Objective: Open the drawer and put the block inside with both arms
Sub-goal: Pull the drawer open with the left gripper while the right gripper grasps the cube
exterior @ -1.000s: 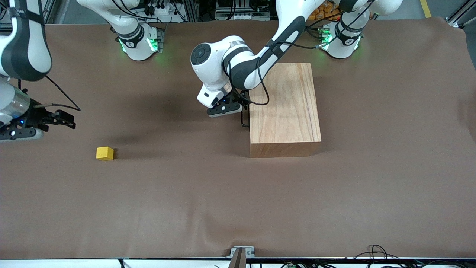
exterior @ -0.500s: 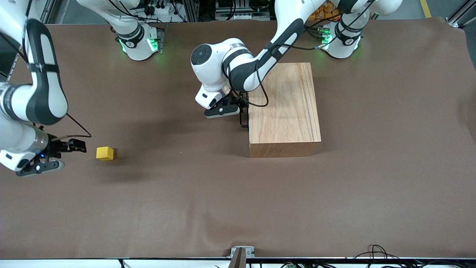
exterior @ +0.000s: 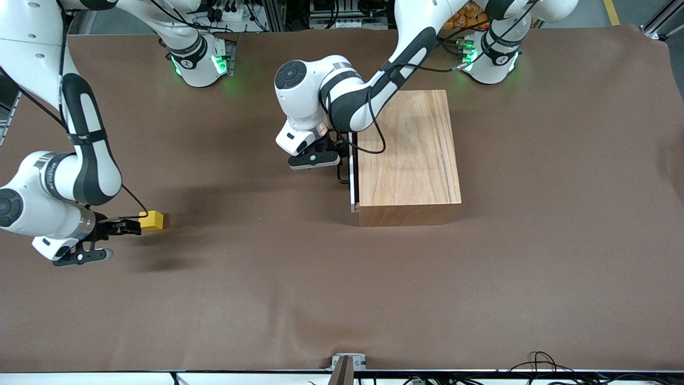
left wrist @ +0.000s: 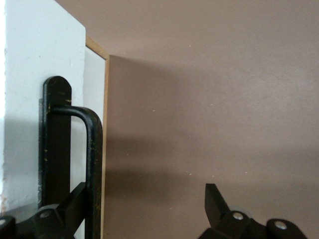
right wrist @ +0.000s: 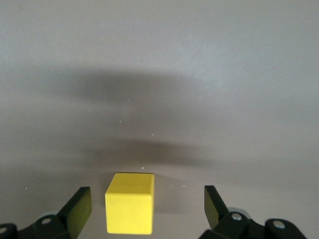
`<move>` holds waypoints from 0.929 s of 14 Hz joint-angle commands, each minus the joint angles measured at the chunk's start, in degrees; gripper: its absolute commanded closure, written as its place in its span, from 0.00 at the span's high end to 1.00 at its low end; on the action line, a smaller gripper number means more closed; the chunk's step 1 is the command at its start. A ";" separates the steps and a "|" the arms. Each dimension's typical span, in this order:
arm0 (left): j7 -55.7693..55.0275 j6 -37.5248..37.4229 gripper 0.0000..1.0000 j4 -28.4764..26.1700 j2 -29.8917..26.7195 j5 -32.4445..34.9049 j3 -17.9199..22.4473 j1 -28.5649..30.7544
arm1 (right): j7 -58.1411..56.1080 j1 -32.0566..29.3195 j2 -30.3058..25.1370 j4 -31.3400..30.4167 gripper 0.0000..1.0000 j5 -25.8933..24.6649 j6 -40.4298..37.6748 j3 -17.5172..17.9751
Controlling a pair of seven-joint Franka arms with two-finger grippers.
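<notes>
left gripper [exterior: 342,155] jaws apart at drawer [exterior: 352,176] handle [left wrist: 92,164]; right gripper [right wrist: 144,211] jaws apart above block [right wrist: 129,210]

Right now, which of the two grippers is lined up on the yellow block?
The right gripper, low over the table at the right arm's end, open and still above the block. The left gripper is at the drawer handle instead.

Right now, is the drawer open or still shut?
Barely open. The drawer has its white-edged front standing just off the wooden box, with the left gripper at the handle.
</notes>
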 commanded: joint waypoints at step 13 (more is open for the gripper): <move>-0.56 6.92 1.00 1.65 2.12 0.28 -0.62 -1.46 | -0.36 -1.00 0.19 -7.50 0.28 7.50 0.99 0.62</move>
